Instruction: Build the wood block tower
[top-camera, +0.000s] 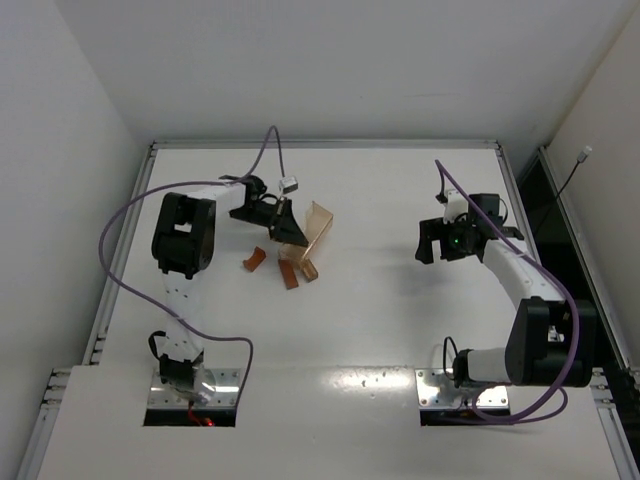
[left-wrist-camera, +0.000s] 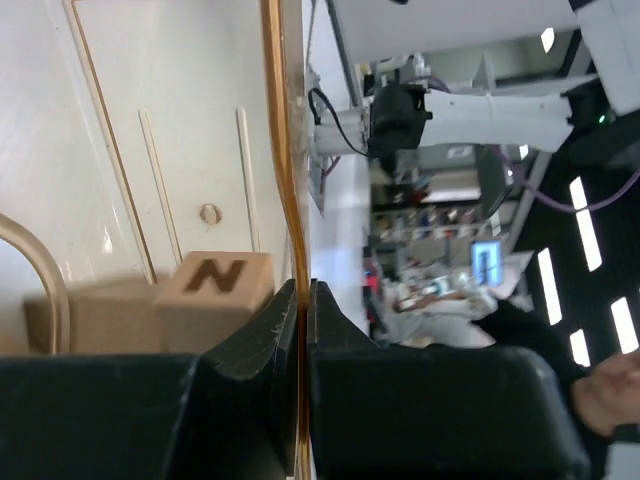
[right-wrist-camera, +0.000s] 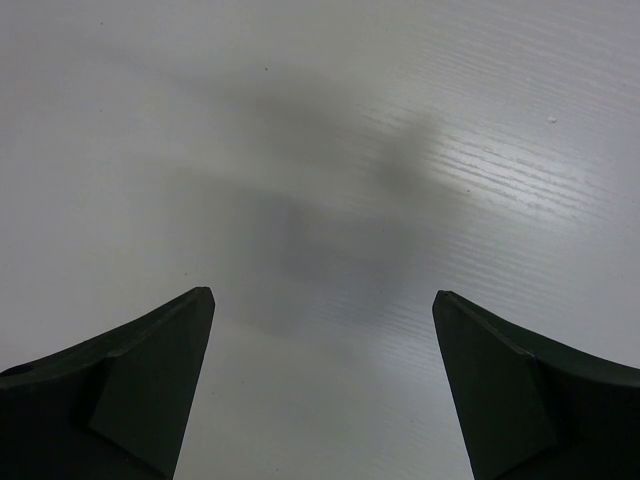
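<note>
My left gripper (top-camera: 288, 226) (left-wrist-camera: 302, 286) is shut on the thin wall of a translucent amber box (top-camera: 316, 224) (left-wrist-camera: 282, 150), which is tipped on its side. Through that wall, the left wrist view shows a tan cube printed with an N (left-wrist-camera: 214, 286) and another tan block (left-wrist-camera: 92, 316) behind it. On the table below the box lie a reddish-brown piece (top-camera: 255, 260), a reddish-brown bar (top-camera: 289, 273) and tan blocks (top-camera: 303, 259). My right gripper (top-camera: 446, 246) (right-wrist-camera: 323, 296) hangs open over bare table far to the right, with nothing between its fingers.
The white table (top-camera: 380, 320) has a raised rim along its back and sides. The left arm's purple cable (top-camera: 268, 150) loops above the box. The right arm's elbow (top-camera: 545, 335) stands near the front right.
</note>
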